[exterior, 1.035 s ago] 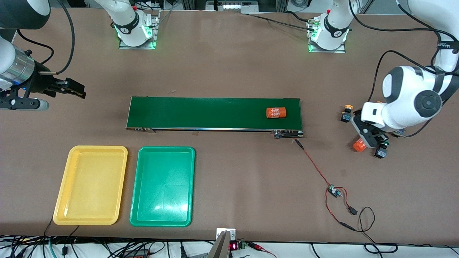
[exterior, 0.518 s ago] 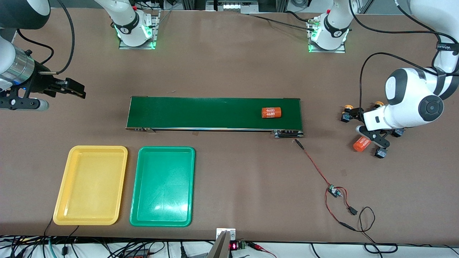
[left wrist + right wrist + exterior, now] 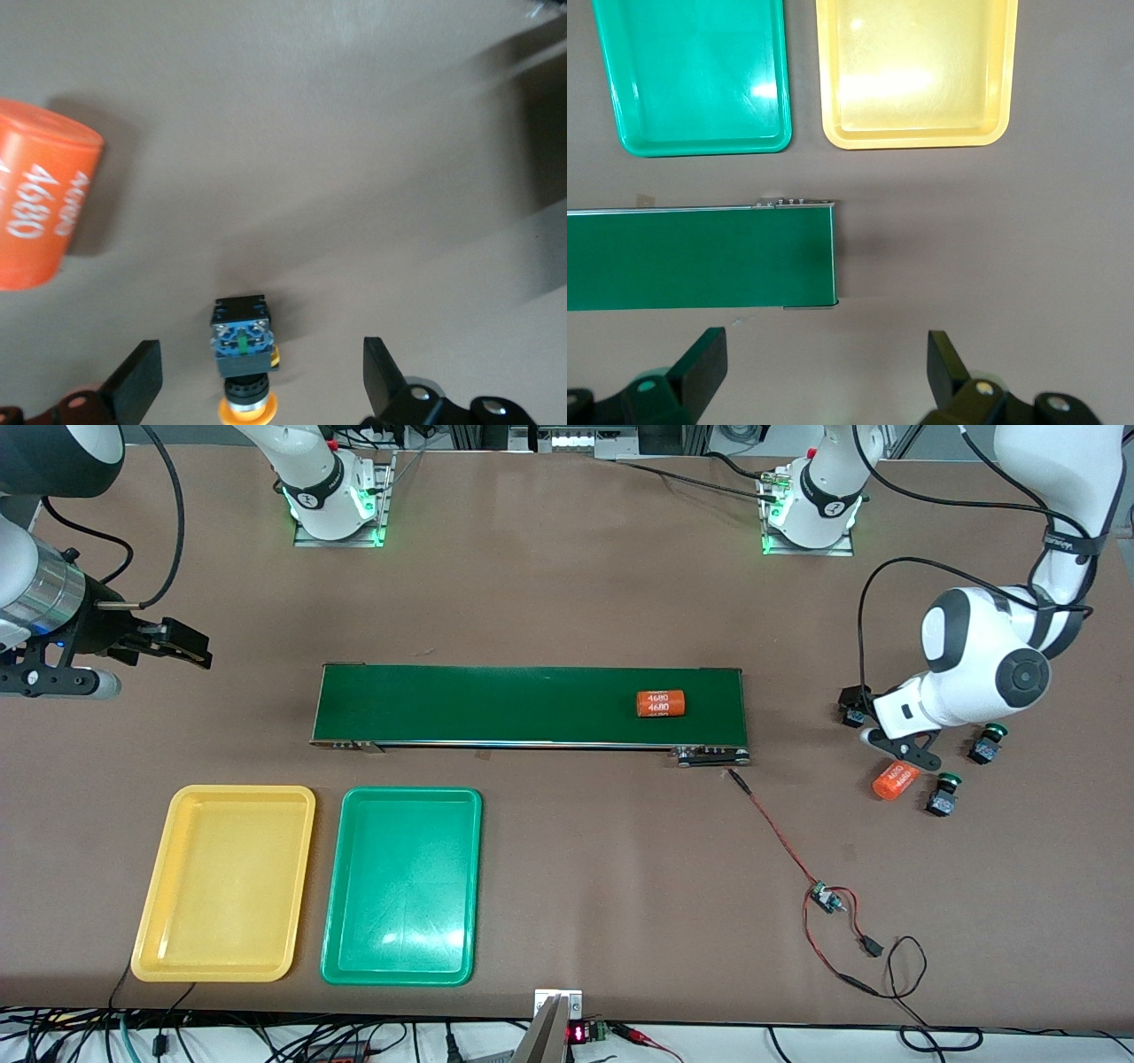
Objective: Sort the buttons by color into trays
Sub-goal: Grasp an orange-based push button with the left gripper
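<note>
Left wrist view: our left gripper (image 3: 257, 385), jaws wide, has shifted to straddle a yellow button (image 3: 242, 354). Both trays (image 3: 226, 881) are empty, so sorting hasn't begun. Our right gripper (image 3: 824, 376) waits open near the belt (image 3: 700, 257).

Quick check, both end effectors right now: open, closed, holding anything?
Left end effector: open, empty, straddling a yellow-capped button lying on the table.
Right end effector: open, empty, waiting above the table near the conveyor belt.

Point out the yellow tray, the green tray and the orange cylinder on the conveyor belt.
yellow tray (image 3: 224, 883): front view, on its bare floor.
green tray (image 3: 402, 886): front view, on its bare floor.
orange cylinder on the conveyor belt (image 3: 662, 703): front view, on its printed side.
</note>
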Available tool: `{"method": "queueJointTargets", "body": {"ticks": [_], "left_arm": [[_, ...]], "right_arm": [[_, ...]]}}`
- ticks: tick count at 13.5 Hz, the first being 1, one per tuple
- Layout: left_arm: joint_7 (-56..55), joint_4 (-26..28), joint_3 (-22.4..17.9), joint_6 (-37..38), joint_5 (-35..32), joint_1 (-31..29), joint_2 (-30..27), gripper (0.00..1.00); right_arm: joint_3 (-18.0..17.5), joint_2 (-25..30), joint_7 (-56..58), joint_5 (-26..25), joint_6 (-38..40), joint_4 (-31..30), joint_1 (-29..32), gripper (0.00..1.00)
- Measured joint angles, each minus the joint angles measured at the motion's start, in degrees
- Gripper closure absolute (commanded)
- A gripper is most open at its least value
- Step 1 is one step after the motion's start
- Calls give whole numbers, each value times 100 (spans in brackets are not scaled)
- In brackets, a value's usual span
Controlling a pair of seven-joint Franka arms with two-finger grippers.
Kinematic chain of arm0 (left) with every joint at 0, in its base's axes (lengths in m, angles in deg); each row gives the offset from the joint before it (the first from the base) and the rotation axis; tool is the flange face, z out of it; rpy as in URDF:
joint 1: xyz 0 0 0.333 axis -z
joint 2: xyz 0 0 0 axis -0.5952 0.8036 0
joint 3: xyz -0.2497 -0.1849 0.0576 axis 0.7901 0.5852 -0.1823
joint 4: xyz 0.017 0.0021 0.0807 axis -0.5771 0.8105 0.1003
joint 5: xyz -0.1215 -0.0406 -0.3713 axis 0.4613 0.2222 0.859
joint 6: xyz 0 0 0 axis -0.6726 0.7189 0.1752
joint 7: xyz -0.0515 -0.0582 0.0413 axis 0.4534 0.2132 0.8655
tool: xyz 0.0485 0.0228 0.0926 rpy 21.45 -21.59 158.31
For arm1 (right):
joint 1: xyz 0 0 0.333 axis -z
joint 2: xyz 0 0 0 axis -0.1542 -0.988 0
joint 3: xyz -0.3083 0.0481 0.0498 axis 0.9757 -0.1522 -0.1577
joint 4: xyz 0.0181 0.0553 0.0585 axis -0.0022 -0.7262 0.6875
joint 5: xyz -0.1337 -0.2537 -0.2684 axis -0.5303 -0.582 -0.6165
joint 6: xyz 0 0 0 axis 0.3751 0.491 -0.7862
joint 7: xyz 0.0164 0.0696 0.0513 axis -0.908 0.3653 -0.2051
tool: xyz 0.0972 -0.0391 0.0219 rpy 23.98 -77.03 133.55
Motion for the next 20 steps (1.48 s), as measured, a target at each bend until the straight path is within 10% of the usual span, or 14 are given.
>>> {"method": "queueJointTargets", "body": {"ticks": [20], "left_arm": [[-155,424,-32,-355,344,-238,513,12]], "right_arm": [[22,0,-5,0,0,0,4,0]]}}
